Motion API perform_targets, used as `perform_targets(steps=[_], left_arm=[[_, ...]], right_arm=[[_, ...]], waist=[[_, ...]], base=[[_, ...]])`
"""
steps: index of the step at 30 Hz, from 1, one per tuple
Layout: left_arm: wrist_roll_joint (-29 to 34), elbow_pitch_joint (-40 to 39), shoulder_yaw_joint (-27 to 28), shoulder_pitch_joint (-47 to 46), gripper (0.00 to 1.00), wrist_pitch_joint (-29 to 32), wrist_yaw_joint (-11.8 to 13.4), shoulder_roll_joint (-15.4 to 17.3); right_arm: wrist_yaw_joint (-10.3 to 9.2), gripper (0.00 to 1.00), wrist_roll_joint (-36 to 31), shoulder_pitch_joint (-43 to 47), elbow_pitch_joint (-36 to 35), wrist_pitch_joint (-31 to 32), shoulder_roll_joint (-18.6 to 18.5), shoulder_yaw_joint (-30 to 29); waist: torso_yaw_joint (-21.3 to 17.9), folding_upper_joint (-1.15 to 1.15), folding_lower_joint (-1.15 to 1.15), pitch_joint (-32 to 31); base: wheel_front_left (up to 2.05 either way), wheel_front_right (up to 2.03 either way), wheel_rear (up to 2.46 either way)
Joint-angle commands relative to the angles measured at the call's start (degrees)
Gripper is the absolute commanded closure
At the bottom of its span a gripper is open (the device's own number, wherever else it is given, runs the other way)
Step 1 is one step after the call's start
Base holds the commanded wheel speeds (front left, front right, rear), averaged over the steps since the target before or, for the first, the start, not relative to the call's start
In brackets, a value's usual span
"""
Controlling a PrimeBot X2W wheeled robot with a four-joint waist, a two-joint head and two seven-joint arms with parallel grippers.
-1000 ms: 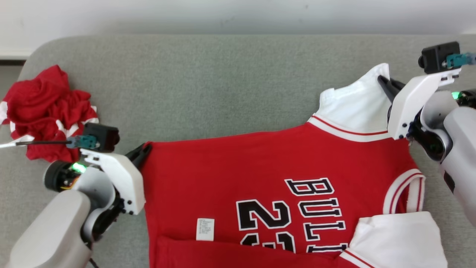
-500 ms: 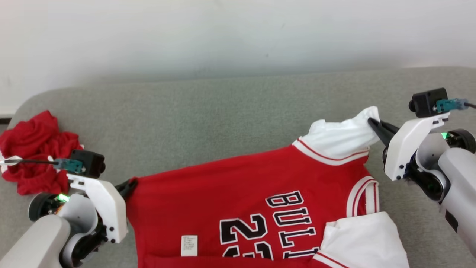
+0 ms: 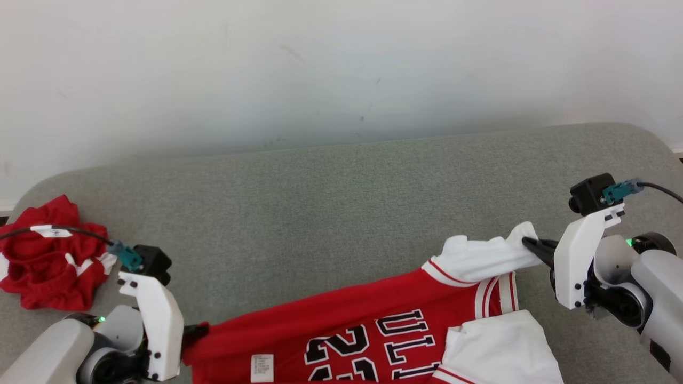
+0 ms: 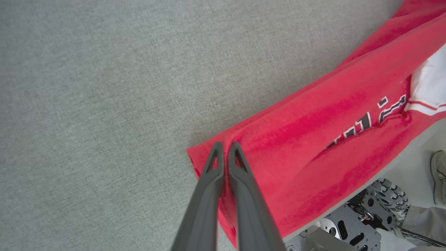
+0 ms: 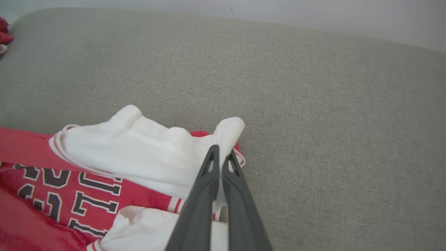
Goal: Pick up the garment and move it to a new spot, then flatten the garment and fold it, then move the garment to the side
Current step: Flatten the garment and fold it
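Observation:
The garment (image 3: 341, 330) is a red jersey with white sleeves and black lettering, lying across the near edge of the grey sofa. At its red bottom corner my left gripper (image 3: 200, 332) is shut on the cloth; in the left wrist view the two dark fingers (image 4: 224, 153) pinch the red hem (image 4: 313, 139). My right gripper (image 3: 528, 246) is shut on the far white sleeve (image 3: 485, 258), which is bunched and drawn toward it. The right wrist view shows the fingertips (image 5: 221, 155) clamped on that sleeve's white edge (image 5: 139, 146).
A second, crumpled red and white garment (image 3: 48, 266) lies at the far left of the grey sofa (image 3: 320, 213). A pale wall rises behind the sofa. The robot's base (image 4: 348, 223) and a person's shoe (image 4: 438, 174) show below the sofa's edge.
The head camera has tilted up, so the scene has slid down the picture. Both grippers have drawn the garment toward the near edge, and the far sleeve has bunched up.

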Motion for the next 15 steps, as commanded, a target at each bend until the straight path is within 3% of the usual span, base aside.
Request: perform_targets(steps=[1, 15], left_arm=[[-0.6, 0.5, 0.0, 0.0, 1.0, 0.6, -0.1, 0.5], [-0.8, 3.1, -2.4, -0.1, 1.0, 2.5, -1.6, -0.2]], right_arm=[[-0.13, 1.0, 0.7, 1.3, -0.1, 0.8, -0.5, 0.4], [-0.13, 1.0, 3.4, 6.1, -2.6, 5.8, -1.5, -0.3]], waist=[[-0.1, 0.0, 0.01, -0.1], [-0.1, 0.0, 0.01, 0.1]], base=[[0.0, 0.0, 0.0], [0.0, 0.0, 0.0]])
